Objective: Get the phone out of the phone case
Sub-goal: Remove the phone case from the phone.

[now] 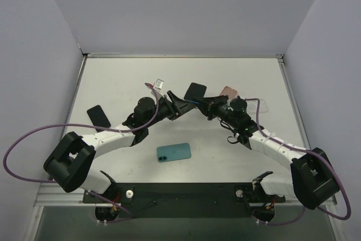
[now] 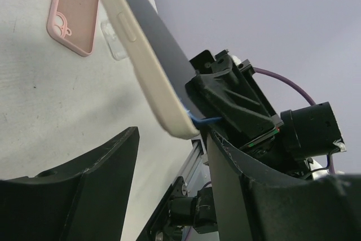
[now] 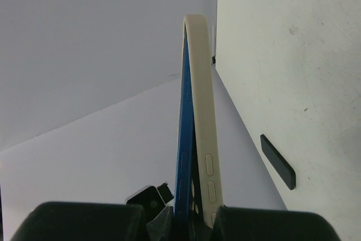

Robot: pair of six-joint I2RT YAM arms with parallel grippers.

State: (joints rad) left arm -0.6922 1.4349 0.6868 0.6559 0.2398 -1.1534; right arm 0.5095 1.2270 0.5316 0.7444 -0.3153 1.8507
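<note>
Here both arms reach in over the middle of the bench and meet at the phone, which is held up in the air, tilted, clear of the surface. It sits inside the cream phone case. From the right wrist the pair shows edge-on, the blue side of the phone meeting the cream shell at the far end, with a dark gap opening between them toward the gripper.

The right end effector is pressed together on the cased phone at its lower end. In its own view the two fingers stand close on either side of the case, and from the left wrist its black jaw is seen clamped over the dark screen.

The left end effector is spread. The rounded lower corner of the case hangs between its two fingers, close to one of them and apart from the other. I cannot tell whether the nearer one touches the case.

A pink case lies flat on the bench just beyond the right end effector, on the side of the far edge. A teal phone lies flat by the middle of the near edge, well apart from both end effectors. A black phone lies toward the left edge, beside the left arm.
</note>
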